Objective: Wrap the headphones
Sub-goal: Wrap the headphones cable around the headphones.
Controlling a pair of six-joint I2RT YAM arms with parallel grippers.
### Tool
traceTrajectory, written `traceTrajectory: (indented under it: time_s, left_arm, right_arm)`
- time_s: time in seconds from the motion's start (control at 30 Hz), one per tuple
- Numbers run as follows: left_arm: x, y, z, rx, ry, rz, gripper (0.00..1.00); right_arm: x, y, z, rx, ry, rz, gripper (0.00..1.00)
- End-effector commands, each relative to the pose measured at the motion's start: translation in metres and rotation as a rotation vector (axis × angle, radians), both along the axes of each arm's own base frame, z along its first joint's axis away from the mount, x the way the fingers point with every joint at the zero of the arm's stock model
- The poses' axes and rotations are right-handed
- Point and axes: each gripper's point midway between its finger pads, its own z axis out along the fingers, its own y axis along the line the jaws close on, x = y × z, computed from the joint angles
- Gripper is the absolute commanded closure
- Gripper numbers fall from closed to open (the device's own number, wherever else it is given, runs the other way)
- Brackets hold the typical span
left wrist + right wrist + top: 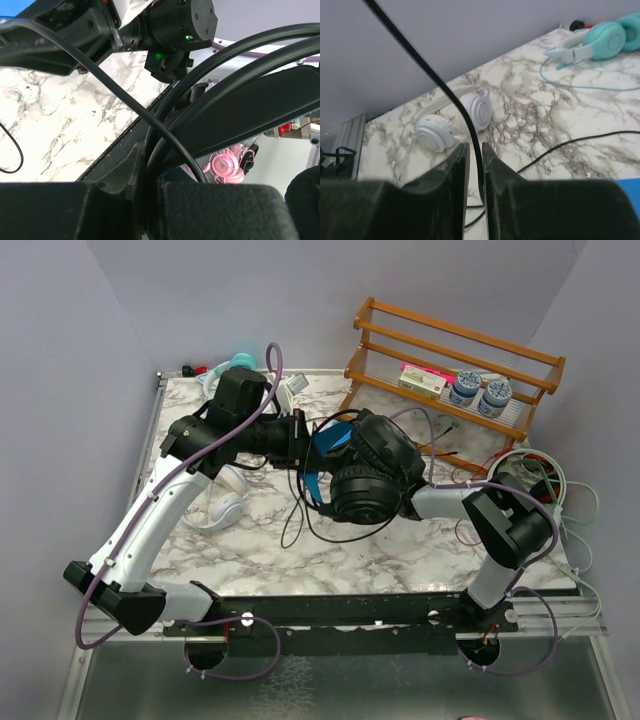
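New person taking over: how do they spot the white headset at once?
Take the marble table and go to its left side, beside the left arm. The white headset lies flat there, earcups side by side. It is the only all-white one: the teal set sits at the far-left corner, the black set mid-table between the arms.

Centre: black headphones [375, 475] and their looped cable [340, 538] block it.
Left: white headphones [227, 510] lie under the left arm [150, 512] — tight.
Rear: teal headphones [240, 363] left, wooden rack [450, 352] right — gap between.
Front: bare marble table [330, 565] strip, passable.
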Motion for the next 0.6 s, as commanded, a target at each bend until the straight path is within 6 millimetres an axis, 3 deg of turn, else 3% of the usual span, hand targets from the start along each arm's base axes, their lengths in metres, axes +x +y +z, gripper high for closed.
traceTrajectory:
  time_s: [0.0,0.03,0.07,0.2,0.33,0.57]
  left_arm:
    - [-0.012,0.008,0.007,-0.017,-0.008,0.009,1.00]
    - [-0.012,0.009,0.002,-0.006,-0.004,0.012,1.00]
    - [-0.011,0.011,-0.002,0.006,-0.003,0.019,1.00]
    - [-0.011,0.017,-0.020,0.051,0.007,0.038,1.00]
    - [-0.011,0.023,-0.028,0.087,-0.010,0.053,1.00]
    - [-0.005,0.044,-0.067,0.245,0.010,0.116,1.00]
  right_arm:
    - [0.007,-0.004,0.037,0.054,-0.081,-0.047,0.87]
    - [0.011,-0.008,0.045,0.049,-0.091,-0.083,0.96]
    - [0.018,-0.013,0.052,0.036,-0.092,-0.131,0.99]
    - [0.037,-0.044,0.082,0.037,-0.114,-0.321,0.99]
    - [0.056,-0.073,0.095,0.018,-0.087,-0.443,0.99]
    - [0.085,-0.142,0.113,0.024,-0.040,-0.683,0.99]
